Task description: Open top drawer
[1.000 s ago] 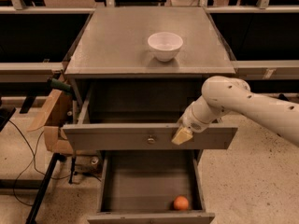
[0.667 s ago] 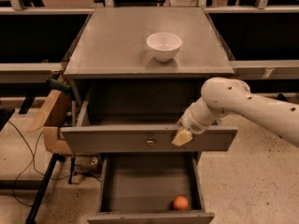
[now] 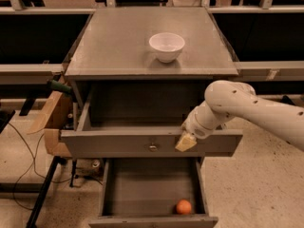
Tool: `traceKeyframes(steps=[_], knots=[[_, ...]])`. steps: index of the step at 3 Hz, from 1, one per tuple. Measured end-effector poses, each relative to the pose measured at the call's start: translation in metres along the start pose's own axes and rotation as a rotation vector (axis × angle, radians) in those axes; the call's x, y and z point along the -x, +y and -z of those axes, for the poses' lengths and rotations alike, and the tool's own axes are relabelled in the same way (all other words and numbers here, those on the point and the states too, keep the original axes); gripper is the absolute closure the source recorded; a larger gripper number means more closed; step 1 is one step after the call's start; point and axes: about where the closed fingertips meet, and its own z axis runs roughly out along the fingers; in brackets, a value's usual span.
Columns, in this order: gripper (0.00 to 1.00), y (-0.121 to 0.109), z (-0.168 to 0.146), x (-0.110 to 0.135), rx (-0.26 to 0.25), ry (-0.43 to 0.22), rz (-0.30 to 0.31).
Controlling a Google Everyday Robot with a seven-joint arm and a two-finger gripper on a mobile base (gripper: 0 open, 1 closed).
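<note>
Top drawer point(image 3: 118, 141): pulled well out of cabinet, directly under cabinet top point(image 3: 118, 46). Front grey, wide, low, sitting level. Knob point(image 3: 152, 147) at front centre, nothing on it.

Change over last second: front crept marginally further out, my gripper point(image 3: 185, 142) travelling with it. Motion slight.

Judgement: opening still under way, pull continuing.

My gripper rests at front's upper edge, right of knob. Released or clenched: cannot tell.

Outward: white bowl point(image 3: 166, 46) on cabinet top. Lower drawer point(image 3: 152, 189) also open, orange ball point(image 3: 184, 206) inside.

Top drawer point(image 3: 118, 143), tool point(image 3: 186, 142) at its front, has slid farther out.
</note>
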Motion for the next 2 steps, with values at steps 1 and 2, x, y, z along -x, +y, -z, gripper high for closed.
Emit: traceKeyframes(steps=[1, 2], knots=[[0.47, 0.0079, 0.0030, -0.0034, 0.001, 0.007, 0.002], [0.24, 0.0156, 0.0068, -0.0064, 0.002, 0.010, -0.005]])
